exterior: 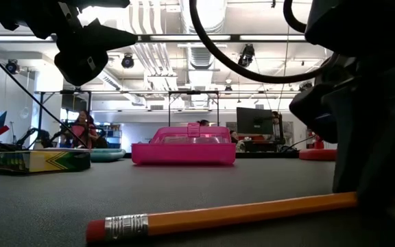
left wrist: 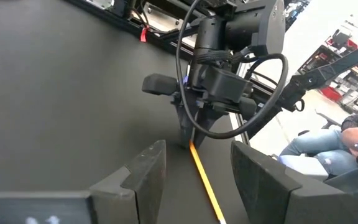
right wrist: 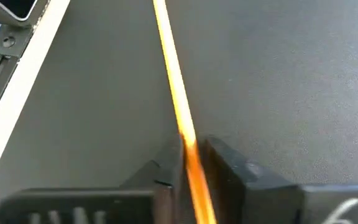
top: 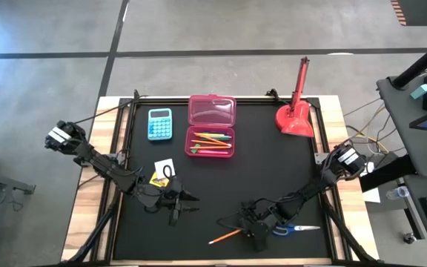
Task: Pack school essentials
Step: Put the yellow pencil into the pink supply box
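An orange pencil (top: 224,236) lies near the table's near edge, its eraser end (exterior: 115,227) pointing near-left. My right gripper (top: 253,226) is shut on its other end. My left gripper (top: 176,205) hovers open to the left of it, touching nothing, and the pencil (left wrist: 205,180) shows beyond its fingers. Blue-handled scissors (top: 295,230) lie flat just right of the right gripper. A white-and-yellow pack (top: 163,172) lies on the table's left half. The open pink case (top: 211,126) holds several pencils and pens. My right gripper (right wrist: 191,148) pinches the orange pencil between its two fingers near the end away from the eraser (right wrist: 185,134). The fingers come down from above, slanting in from the table's right. The pencil runs out leftward from them, low along the table, with its eraser end (exterior: 115,227) at the mat.
A light-blue calculator (top: 159,124) lies left of the pink case (exterior: 184,149). A red stand (top: 296,111) sits at the far right corner. The pack (exterior: 43,160) shows at the left in the low view. Bare black mat (top: 273,170) spreads across the middle of the table.
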### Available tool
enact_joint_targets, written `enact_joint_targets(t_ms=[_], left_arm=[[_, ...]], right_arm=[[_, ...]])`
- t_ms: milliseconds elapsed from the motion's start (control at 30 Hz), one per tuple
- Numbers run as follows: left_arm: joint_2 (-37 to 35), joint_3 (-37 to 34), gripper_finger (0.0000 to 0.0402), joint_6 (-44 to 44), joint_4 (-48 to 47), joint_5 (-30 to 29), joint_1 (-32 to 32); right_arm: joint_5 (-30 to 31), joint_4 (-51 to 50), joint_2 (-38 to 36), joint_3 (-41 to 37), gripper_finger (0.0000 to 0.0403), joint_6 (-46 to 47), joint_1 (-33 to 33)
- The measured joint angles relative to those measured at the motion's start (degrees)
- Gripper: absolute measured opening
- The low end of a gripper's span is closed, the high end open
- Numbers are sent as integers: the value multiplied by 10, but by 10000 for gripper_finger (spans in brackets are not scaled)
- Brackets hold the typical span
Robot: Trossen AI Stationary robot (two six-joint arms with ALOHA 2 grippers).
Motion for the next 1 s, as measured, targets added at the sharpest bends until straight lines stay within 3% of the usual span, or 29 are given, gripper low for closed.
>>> enact_joint_targets(t_ms=[133, 433, 633, 1000], left_arm=[[0, 0, 164, 0, 0, 0, 0], [0, 0, 164, 0, 0, 0, 0], [0, 0, 164, 0, 0, 0, -3], [0, 0, 164, 5, 0, 0, -4]], right_arm=[[-1, -4, 0, 0, 16, 6, 0], [-26, -35, -24, -1, 14, -21, -35], [-23, -100, -80, -3, 13, -71, -108], [-18, -58, -126, -1, 13, -183, -301]])
